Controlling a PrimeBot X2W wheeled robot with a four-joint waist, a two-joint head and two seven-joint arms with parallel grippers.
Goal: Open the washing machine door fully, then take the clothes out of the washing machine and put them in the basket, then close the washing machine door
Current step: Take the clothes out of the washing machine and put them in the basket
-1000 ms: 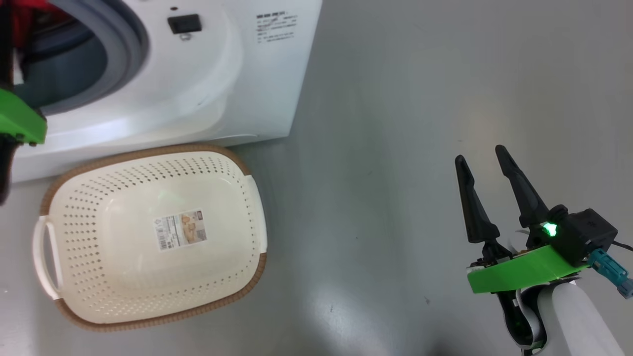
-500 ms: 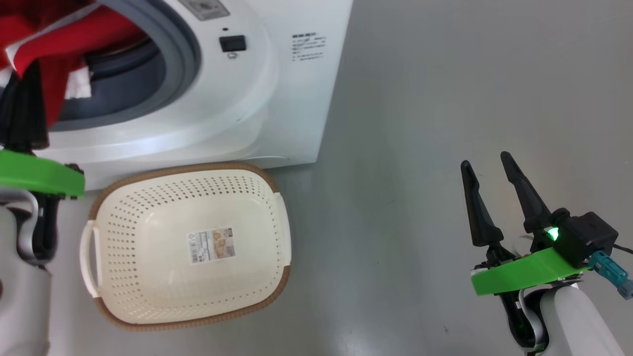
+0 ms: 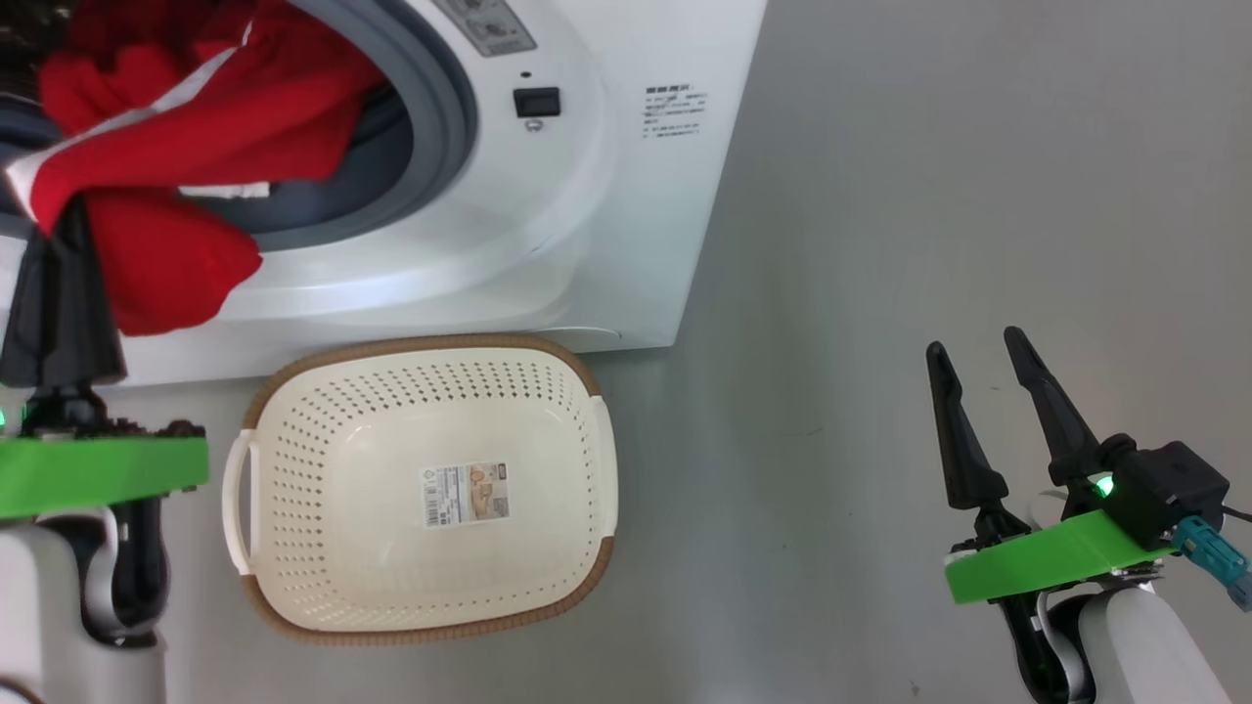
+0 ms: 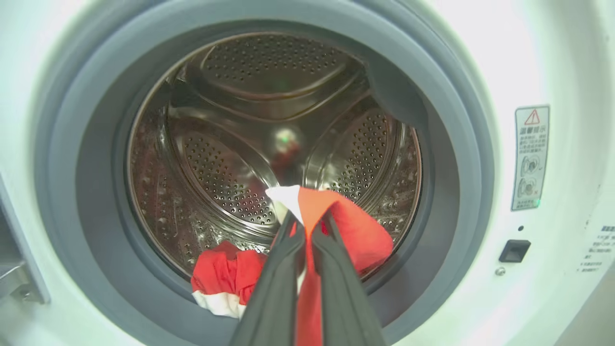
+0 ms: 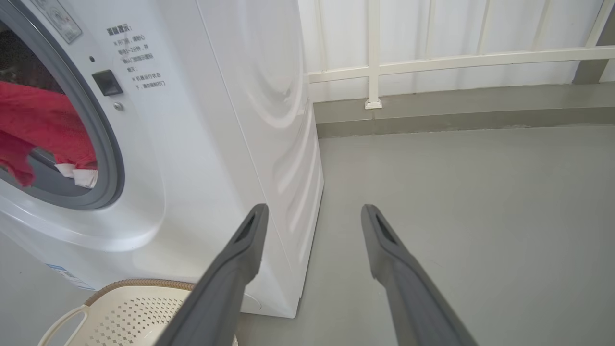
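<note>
The washing machine [image 3: 587,225] stands at the upper left, its drum [image 4: 269,125] open; its door is out of view. Red clothes [image 3: 176,137] with white trim spill from the drum over the grey-blue ring [image 3: 445,127]. My left gripper [image 3: 57,230] is shut on a fold of this red fabric [image 4: 355,230], just in front of the opening. More red cloth [image 4: 221,274] lies on the drum's lower lip. The cream basket [image 3: 430,342] sits on the floor below the opening, holding nothing. My right gripper [image 3: 973,342] hangs open over bare floor, far to the basket's right.
Grey floor [image 3: 929,176] stretches to the right of the machine. A white railing and panelled wall [image 5: 432,62] run behind it. The basket [image 5: 129,307] shows below the machine's front corner in the right wrist view.
The head camera has swung, shifting the whole picture right and down. My left gripper has drawn the red clothes out of the drum, so they now hang over the front. The right gripper stayed open.
</note>
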